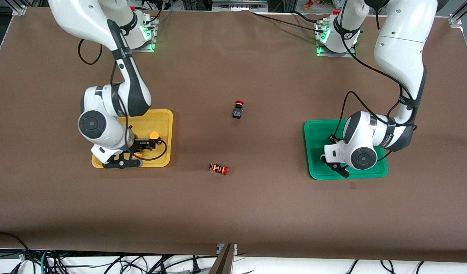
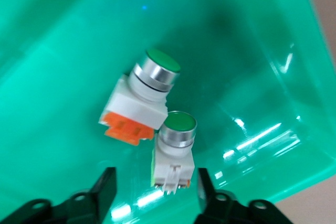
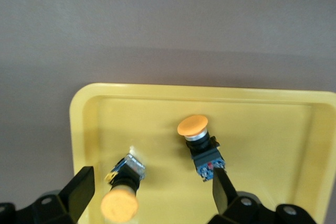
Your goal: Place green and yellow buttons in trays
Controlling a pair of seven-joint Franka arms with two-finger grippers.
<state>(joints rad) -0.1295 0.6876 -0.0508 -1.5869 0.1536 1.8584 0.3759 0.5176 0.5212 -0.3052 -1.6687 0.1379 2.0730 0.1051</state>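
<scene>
In the left wrist view, two green-capped buttons with whitish bodies lie in the green tray (image 2: pixel 63 40). One (image 2: pixel 144 95) has an orange base. The other (image 2: pixel 173 148) lies between the open fingers of my left gripper (image 2: pixel 153 188). In the front view the left gripper (image 1: pixel 327 156) is low over the green tray (image 1: pixel 313 133) and hides those buttons. My right gripper (image 3: pixel 151 187) is open, over the yellow tray (image 3: pixel 262 129). One yellow-capped button (image 3: pixel 199 140) stands in that tray and another (image 3: pixel 123 190) lies between the fingers. The front view shows the right gripper (image 1: pixel 146 145), the yellow tray (image 1: pixel 163 118) and a yellow cap (image 1: pixel 154 134).
A red-capped button with a black body (image 1: pixel 238 109) lies mid-table between the trays. A red-capped button with an orange-striped body (image 1: pixel 219 169) lies on its side, nearer to the front camera. The table is covered with brown cloth.
</scene>
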